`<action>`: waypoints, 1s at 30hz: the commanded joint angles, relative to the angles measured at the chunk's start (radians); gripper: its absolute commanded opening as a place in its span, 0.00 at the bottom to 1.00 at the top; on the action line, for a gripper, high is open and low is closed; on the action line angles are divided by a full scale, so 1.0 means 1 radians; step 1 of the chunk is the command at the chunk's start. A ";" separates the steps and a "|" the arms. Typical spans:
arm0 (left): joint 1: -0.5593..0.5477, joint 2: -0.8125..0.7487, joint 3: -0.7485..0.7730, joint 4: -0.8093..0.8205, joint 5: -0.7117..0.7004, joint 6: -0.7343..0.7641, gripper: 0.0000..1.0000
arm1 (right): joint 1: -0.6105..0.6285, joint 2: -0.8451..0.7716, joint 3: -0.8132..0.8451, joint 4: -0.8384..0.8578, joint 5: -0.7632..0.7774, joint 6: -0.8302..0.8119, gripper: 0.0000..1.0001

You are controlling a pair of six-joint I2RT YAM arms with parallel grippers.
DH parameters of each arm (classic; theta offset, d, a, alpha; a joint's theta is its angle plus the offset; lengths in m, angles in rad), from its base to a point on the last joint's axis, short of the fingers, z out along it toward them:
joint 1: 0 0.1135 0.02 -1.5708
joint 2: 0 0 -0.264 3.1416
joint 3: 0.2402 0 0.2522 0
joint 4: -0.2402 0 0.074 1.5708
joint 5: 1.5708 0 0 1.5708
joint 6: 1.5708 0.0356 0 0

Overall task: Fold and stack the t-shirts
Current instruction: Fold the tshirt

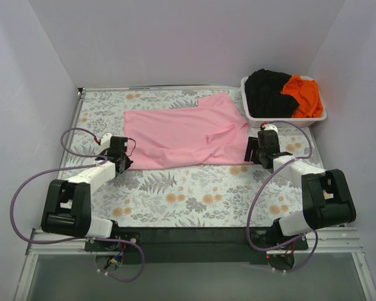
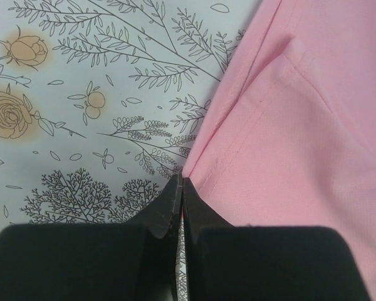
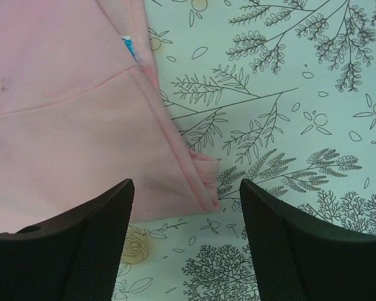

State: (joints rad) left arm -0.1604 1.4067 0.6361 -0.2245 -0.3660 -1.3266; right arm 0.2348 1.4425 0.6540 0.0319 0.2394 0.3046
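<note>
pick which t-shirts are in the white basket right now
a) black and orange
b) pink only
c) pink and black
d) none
a, the black t-shirt and the orange t-shirt sit bundled in the white basket, while the pink t-shirt lies spread out outside it.

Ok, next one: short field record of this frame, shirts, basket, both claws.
spread shirt: light pink cloth t-shirt, laid out on the floral table cover
basket: white plastic lattice basket, far right corner
in basket: black cloth t-shirt, bright orange cloth t-shirt
left claw: shut at the pink shirt's hem
right claw: open, astride a pink shirt corner
</note>
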 commanded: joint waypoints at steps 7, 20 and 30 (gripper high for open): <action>-0.005 -0.057 -0.009 0.014 -0.025 0.009 0.00 | -0.022 0.013 -0.007 0.043 -0.031 -0.016 0.60; -0.004 -0.117 -0.019 0.013 -0.109 -0.008 0.00 | -0.054 0.068 0.004 0.036 -0.092 -0.013 0.01; 0.024 -0.143 -0.010 -0.003 -0.163 -0.013 0.00 | -0.069 0.009 0.001 -0.030 0.009 -0.028 0.01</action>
State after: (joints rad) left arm -0.1486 1.2991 0.6266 -0.2249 -0.4610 -1.3346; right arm 0.1772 1.4837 0.6510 0.0467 0.1822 0.2886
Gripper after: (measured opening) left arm 0.013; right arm 0.022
